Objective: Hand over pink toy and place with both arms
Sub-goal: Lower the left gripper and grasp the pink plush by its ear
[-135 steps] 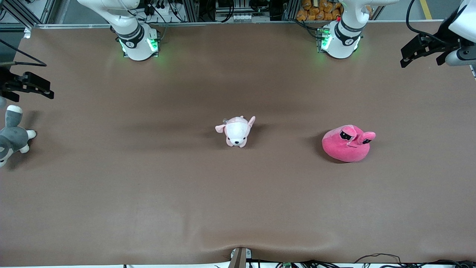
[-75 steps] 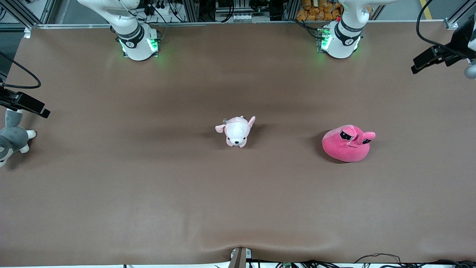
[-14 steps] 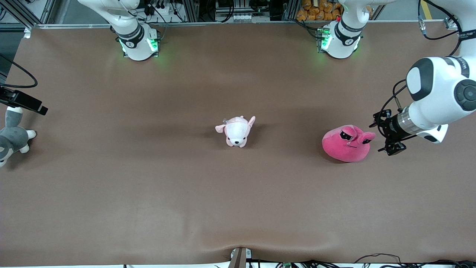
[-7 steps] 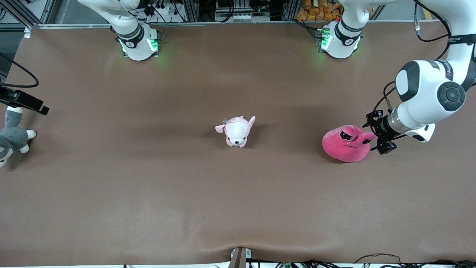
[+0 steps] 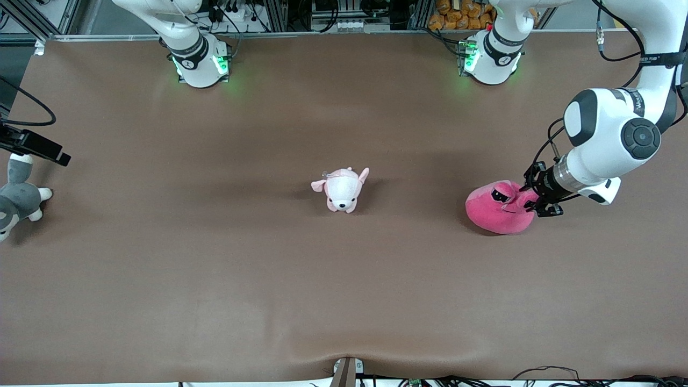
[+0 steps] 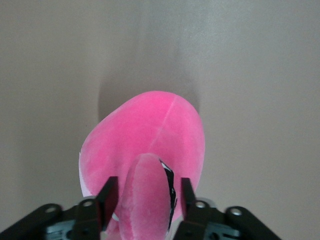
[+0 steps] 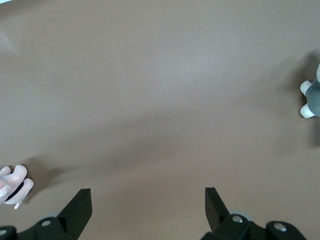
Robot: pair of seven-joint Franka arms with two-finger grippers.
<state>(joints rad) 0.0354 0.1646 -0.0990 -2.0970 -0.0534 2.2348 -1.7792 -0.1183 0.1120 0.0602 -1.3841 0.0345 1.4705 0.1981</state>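
The hot-pink rounded plush toy (image 5: 500, 212) is positioned on the brown table (image 5: 269, 269) toward the left arm's end. One eye stalk is bracketed by the left pincer (image 6: 145, 196), which is still closing. The right pincer (image 7: 147, 202) is held open above the table near the grey plush (image 7: 312, 97).

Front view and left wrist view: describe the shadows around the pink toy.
Front view: a soft dark shadow edges the pink toy toward the right arm's end of the table. Left wrist view: a diffuse shadow lies beyond its top edge.
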